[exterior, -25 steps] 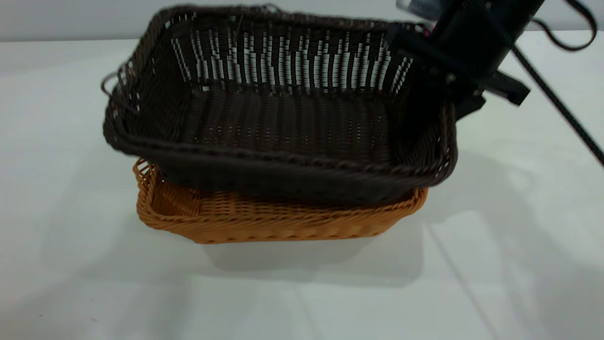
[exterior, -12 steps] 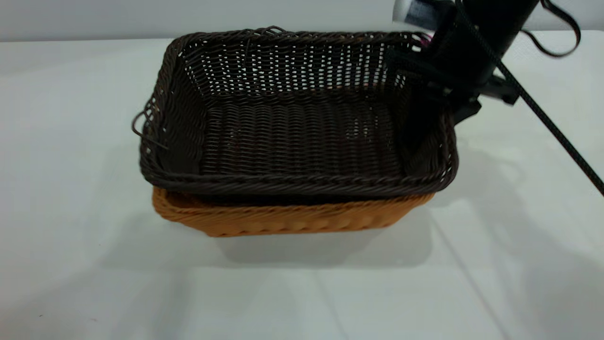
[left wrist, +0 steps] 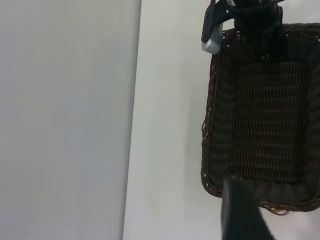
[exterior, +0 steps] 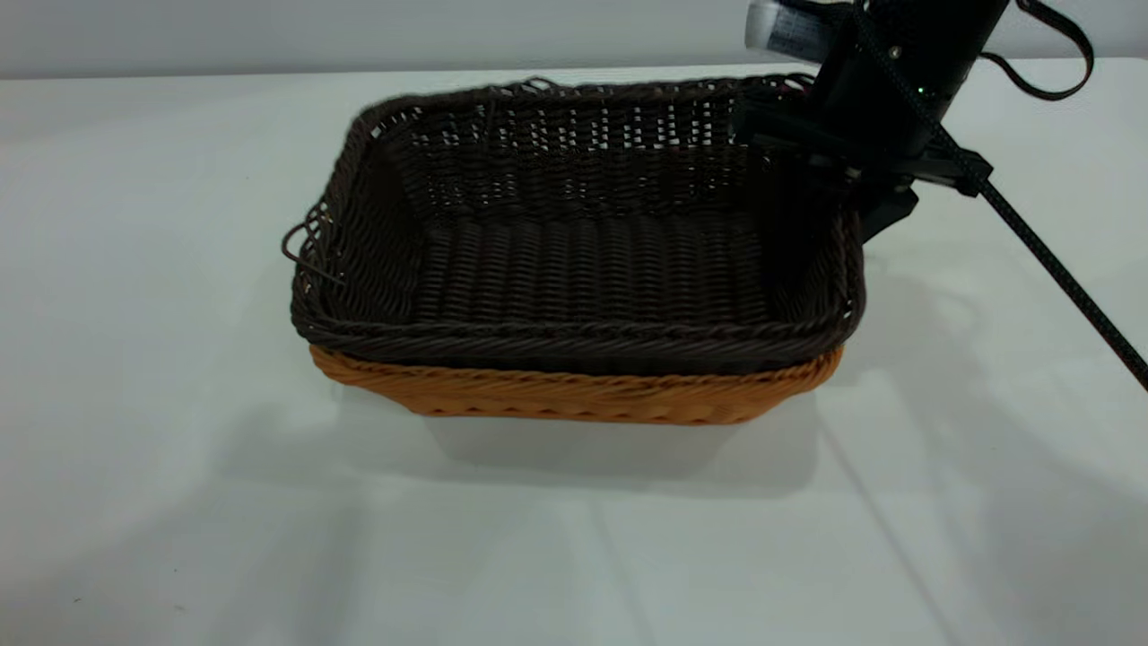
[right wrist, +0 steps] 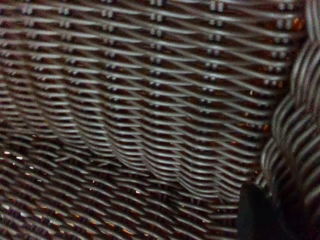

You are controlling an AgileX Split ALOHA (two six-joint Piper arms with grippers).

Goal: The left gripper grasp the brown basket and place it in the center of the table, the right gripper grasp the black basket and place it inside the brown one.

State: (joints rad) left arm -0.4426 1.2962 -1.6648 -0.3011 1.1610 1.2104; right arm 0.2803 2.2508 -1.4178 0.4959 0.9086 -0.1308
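Exterior view: black basket (exterior: 583,260) sits nested inside brown basket (exterior: 574,395) mid-table (exterior: 161,502), right gripper (exterior: 830,166) pinching its right-end rim; placement step looks nearly finished, next move calls for release and straight lift; left gripper's state cannot be told.

A plain pale grey wall (exterior: 359,31) rises behind, evenly lit, with soft shadows falling below it.
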